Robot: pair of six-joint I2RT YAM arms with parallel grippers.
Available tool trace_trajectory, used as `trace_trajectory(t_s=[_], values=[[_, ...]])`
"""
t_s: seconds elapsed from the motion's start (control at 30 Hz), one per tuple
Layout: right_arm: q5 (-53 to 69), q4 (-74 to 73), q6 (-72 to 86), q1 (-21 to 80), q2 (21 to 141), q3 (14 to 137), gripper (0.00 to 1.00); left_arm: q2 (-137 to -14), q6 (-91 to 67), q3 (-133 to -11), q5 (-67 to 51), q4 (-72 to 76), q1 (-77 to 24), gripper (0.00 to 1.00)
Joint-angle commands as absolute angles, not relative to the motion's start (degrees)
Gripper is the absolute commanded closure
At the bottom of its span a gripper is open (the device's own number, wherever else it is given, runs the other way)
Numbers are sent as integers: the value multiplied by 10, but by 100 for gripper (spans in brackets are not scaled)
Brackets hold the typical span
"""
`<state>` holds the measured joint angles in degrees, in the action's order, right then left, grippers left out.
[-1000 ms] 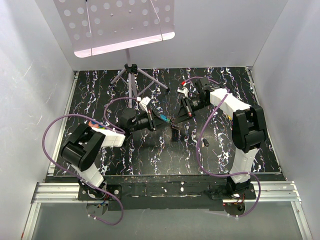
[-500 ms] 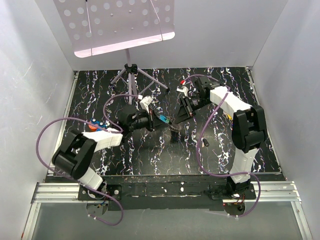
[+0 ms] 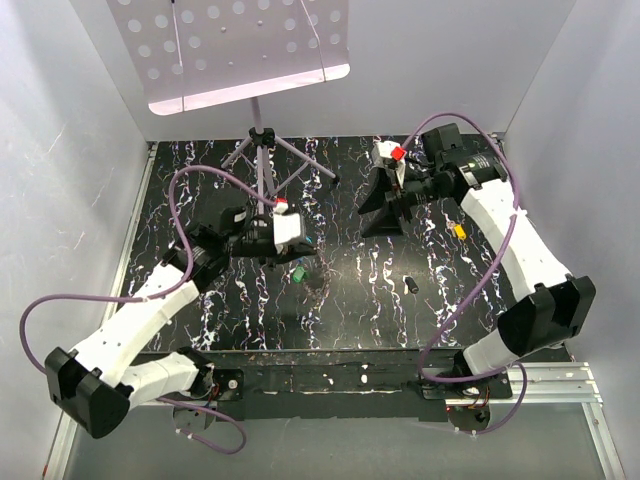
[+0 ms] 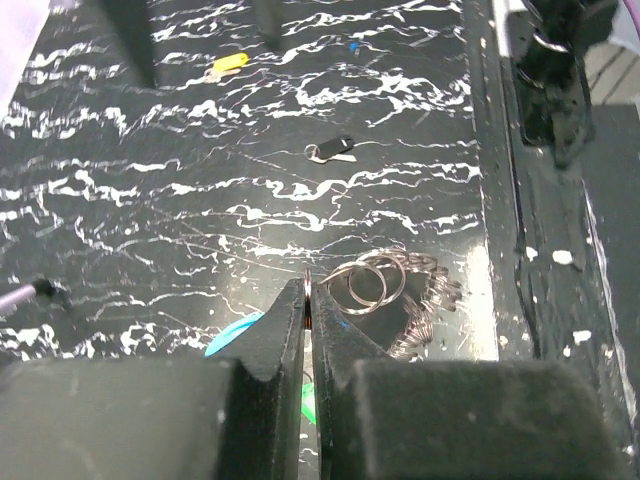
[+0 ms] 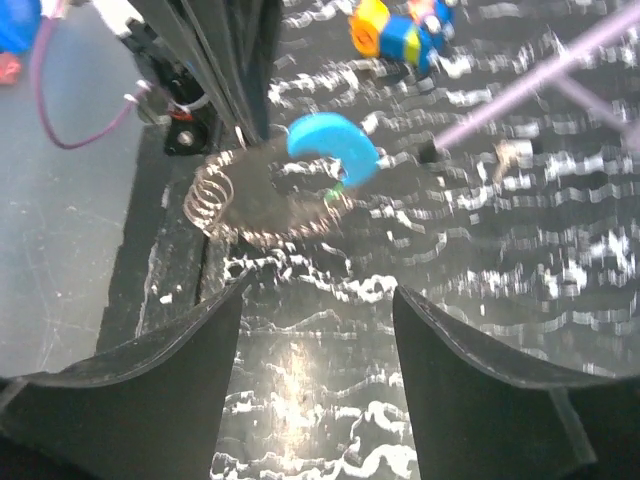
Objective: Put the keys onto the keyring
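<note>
Your left end effector has its fingers pressed together, holding the keyring well above the worktop. It may be pinching a ring, but that is hard to see. Your right end effector is wide apart and holds nothing. Two keys lie further off.

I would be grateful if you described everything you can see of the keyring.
The keyring is a bright blue curved band, plastic by its look, joined to a grey-brown loop of coiled wire, with two metal split rings overlapping at one side. A small green bit shows beside the blue band. It sits over the marbled mat at the tips of the left gripper, which is shut and appears to pinch its edge. It does not rest on the mat.
</note>
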<state>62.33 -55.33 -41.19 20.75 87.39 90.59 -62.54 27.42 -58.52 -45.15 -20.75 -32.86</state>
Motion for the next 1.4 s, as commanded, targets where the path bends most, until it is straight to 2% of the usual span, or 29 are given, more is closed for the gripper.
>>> trace_trajectory(t_s=[0.0, 0.07, 0.27, 0.67, 0.83, 1.37], values=[[741, -645, -582, 234, 931, 961, 32, -593, 417, -577, -497, -265, -338, 100], [714, -703, -640, 263, 935, 987, 36, -591, 408, -577, -508, -261, -342, 100], [628, -629, -585, 341, 888, 933, 44, -584, 359, -561, -514, -234, -361, 100], [571, -585, -525, 398, 876, 889, 58, -523, 142, -431, -499, -27, -368, 100], [564, -577, -513, 412, 882, 885, 61, -502, 99, -393, -487, 28, -368, 100], [538, -562, -483, 437, 892, 898, 65, -498, 49, -369, -461, 69, -368, 100]])
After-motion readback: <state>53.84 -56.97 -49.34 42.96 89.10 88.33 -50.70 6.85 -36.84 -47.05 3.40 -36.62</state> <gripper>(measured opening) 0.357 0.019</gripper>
